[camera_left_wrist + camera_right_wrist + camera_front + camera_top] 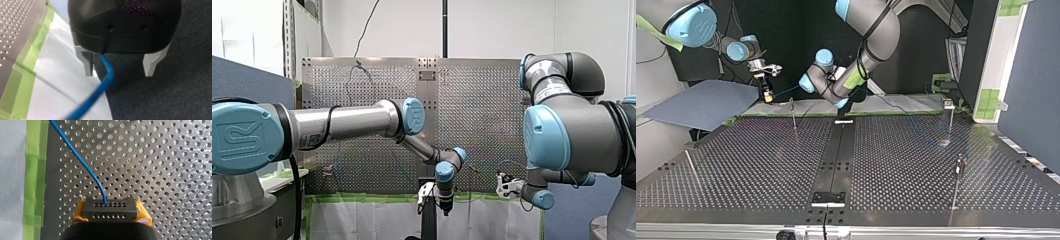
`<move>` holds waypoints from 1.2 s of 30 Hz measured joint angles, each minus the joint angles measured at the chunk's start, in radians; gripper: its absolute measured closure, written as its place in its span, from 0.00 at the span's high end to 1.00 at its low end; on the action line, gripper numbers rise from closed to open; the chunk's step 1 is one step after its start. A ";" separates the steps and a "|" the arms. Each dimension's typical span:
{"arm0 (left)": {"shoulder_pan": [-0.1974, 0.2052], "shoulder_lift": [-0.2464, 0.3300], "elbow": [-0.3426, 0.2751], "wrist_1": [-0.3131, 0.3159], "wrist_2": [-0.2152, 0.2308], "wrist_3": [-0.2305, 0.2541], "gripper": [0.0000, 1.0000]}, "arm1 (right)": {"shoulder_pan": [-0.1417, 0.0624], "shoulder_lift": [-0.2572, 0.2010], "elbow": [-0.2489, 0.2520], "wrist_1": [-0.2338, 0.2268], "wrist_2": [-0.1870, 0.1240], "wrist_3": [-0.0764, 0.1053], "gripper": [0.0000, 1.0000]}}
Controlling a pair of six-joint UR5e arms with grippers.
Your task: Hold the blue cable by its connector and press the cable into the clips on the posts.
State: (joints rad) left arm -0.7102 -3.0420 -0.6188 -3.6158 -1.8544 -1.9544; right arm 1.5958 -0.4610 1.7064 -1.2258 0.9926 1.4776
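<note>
The blue cable (82,163) leaves a black connector (110,207), and my right gripper (111,213) is shut on that connector with its yellow pads (78,211), over the perforated table. In the top view my right gripper (767,95) hangs at the back left, near a thin post (793,114). My left gripper (120,73) is open. The blue cable (106,75) runs loose between its pale fingers (88,65), closer to one finger. My left gripper (843,107) sits at the table's back middle in the top view, and points down (445,206) in the front view.
More posts stand on the perforated table (761,165): one with a clip (948,104) at the top view's back right, another (960,167) nearer on the right, a bare rod (692,167) at the left. Green tape (35,170) and white sheeting edge the table.
</note>
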 joint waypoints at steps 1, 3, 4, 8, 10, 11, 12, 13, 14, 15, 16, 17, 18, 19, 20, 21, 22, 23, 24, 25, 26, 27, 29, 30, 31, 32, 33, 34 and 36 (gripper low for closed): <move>0.000 0.000 0.000 0.000 0.006 0.002 0.98 | 0.000 0.000 0.000 0.000 0.000 0.000 0.00; 0.001 0.000 0.000 0.000 0.014 0.005 0.98 | 0.000 0.000 0.000 0.000 0.000 0.000 0.00; 0.001 0.000 -0.001 0.000 0.018 0.006 0.98 | 0.000 0.000 0.000 0.000 0.000 0.000 0.00; 0.000 0.000 -0.004 0.001 0.023 0.009 0.61 | 0.000 0.000 0.000 0.001 0.000 0.000 0.00; 0.000 0.000 -0.005 0.001 0.023 0.010 0.44 | 0.001 0.000 0.000 0.001 0.000 0.000 0.00; -0.001 0.000 -0.005 0.001 0.024 0.011 0.18 | 0.001 0.000 0.000 0.002 0.000 0.000 0.00; -0.001 0.000 -0.006 0.001 0.025 0.011 0.18 | 0.001 0.000 0.000 0.002 0.000 0.000 0.00; -0.001 0.000 -0.007 0.001 0.025 0.012 0.00 | 0.001 0.000 0.000 0.002 0.000 0.000 0.00; -0.002 0.000 -0.008 0.002 0.026 0.012 0.00 | 0.002 0.000 0.000 0.002 0.000 0.000 0.00; -0.002 0.000 -0.009 0.002 0.026 0.013 0.00 | 0.002 0.000 0.000 0.003 0.000 0.000 0.00; -0.003 0.000 -0.009 0.002 0.026 0.014 0.00 | 0.002 0.000 0.000 0.003 0.000 0.000 0.00; -0.003 0.000 -0.009 0.002 0.027 0.015 0.00 | 0.002 0.000 0.000 0.003 0.000 0.000 0.00; -0.004 0.000 -0.010 0.002 0.027 0.018 0.00 | 0.003 0.000 0.000 0.003 0.000 0.000 0.00; -0.005 0.000 -0.011 0.002 0.027 0.021 0.00 | 0.003 0.000 0.000 0.003 0.000 0.000 0.00; -0.006 0.000 -0.011 0.002 0.027 0.023 0.00 | 0.003 0.000 0.000 0.003 0.000 0.000 0.00; -0.007 0.001 -0.012 0.002 0.025 0.025 0.00 | 0.003 0.000 0.000 0.004 0.000 0.000 0.00; -0.008 0.001 -0.013 0.002 0.020 0.026 0.00 | 0.003 0.000 0.000 0.004 0.000 0.000 0.00; -0.009 0.001 -0.013 0.002 0.015 0.027 0.00 | 0.003 0.000 0.000 0.004 0.000 0.000 0.00; -0.009 0.001 -0.013 0.002 0.010 0.028 0.00 | 0.004 0.000 0.000 0.004 0.000 0.000 0.00; -0.010 0.001 -0.013 0.001 0.002 0.030 0.00 | 0.004 0.000 0.000 0.004 0.000 0.000 0.00; -0.011 0.001 -0.013 0.001 -0.005 0.034 0.00 | 0.004 0.000 0.000 0.004 0.001 0.000 0.00; -0.012 0.001 -0.014 0.001 -0.012 0.038 0.00 | 0.003 0.000 0.000 0.004 0.001 0.000 0.00; -0.015 0.001 -0.014 0.001 -0.027 0.051 0.00 | 0.001 0.000 0.000 0.004 0.002 0.002 0.00; -0.017 0.002 -0.014 0.001 -0.034 0.056 0.00 | 0.000 0.000 0.000 0.004 0.003 0.002 0.00; -0.020 0.003 -0.014 0.003 -0.043 0.064 0.00 | -0.002 0.000 0.000 0.004 0.003 0.003 0.00; -0.022 0.004 -0.014 0.007 -0.050 0.070 0.00 | -0.004 0.000 0.000 0.004 0.003 0.004 0.00; -0.024 0.005 -0.015 0.012 -0.058 0.074 0.00 | -0.006 0.000 0.000 0.003 0.003 0.006 0.00; -0.028 0.008 -0.017 0.020 -0.069 0.078 0.00 | -0.007 0.000 0.000 0.002 0.003 0.007 0.00; -0.037 0.017 -0.025 0.034 -0.085 0.081 0.00 | -0.010 0.000 0.000 0.001 0.004 0.012 0.00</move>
State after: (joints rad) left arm -0.7470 -3.0251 -0.6434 -3.5816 -1.9397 -1.8733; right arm 1.5854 -0.4609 1.7062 -1.2246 0.9961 1.4895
